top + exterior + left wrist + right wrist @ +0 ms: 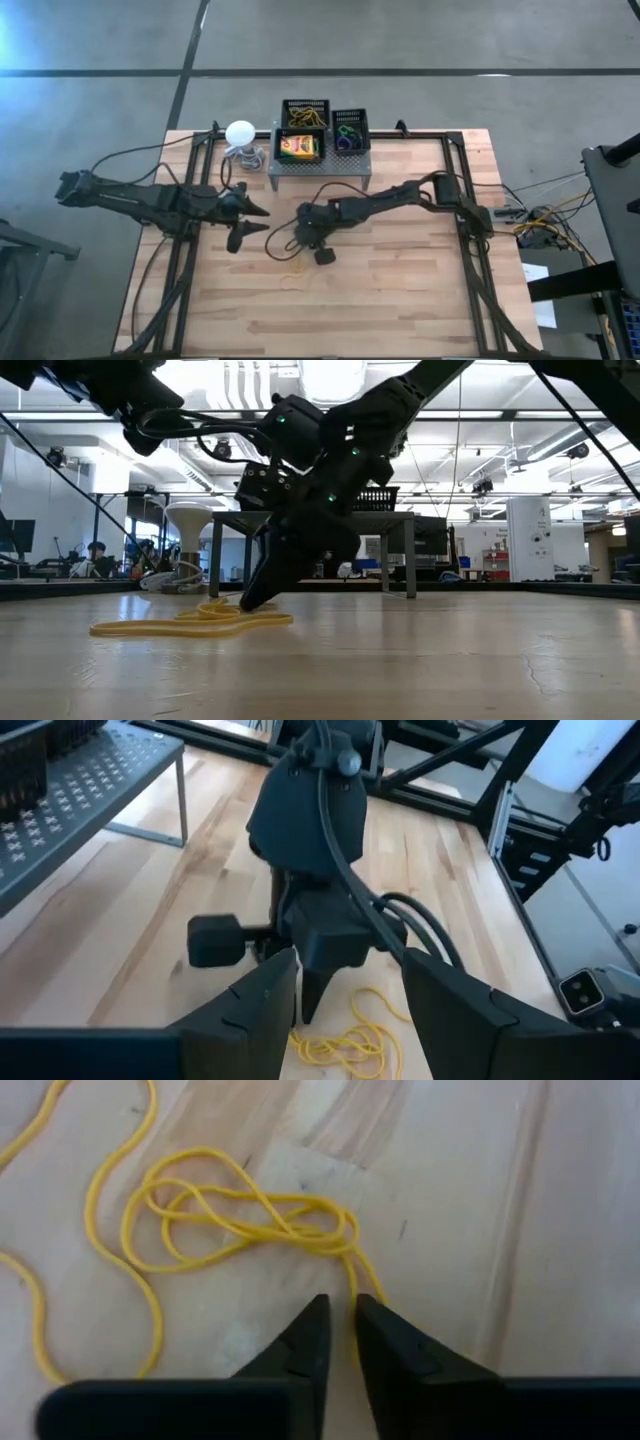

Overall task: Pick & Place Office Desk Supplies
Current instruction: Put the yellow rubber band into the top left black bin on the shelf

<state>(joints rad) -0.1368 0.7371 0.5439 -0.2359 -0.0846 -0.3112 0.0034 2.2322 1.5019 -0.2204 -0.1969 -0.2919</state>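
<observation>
We're pinching the right end effector (340,1342) nearly closed on a strand; rubber bands (240,1220) trailing toward 11 o'clock; left end effector (252,222) waiting released.

Yellow rubber bands (250,1220) on pale wood-grain table (560,1230).

Your two robot arms are dark, almost black, and made of chunky blocks. The right arm (305,810) has a rounded shell, and thick black cables (400,925) loop along it. Small green lights (335,472) glow on it. Each gripper ends in two pointed black fingers (300,1350).
</observation>
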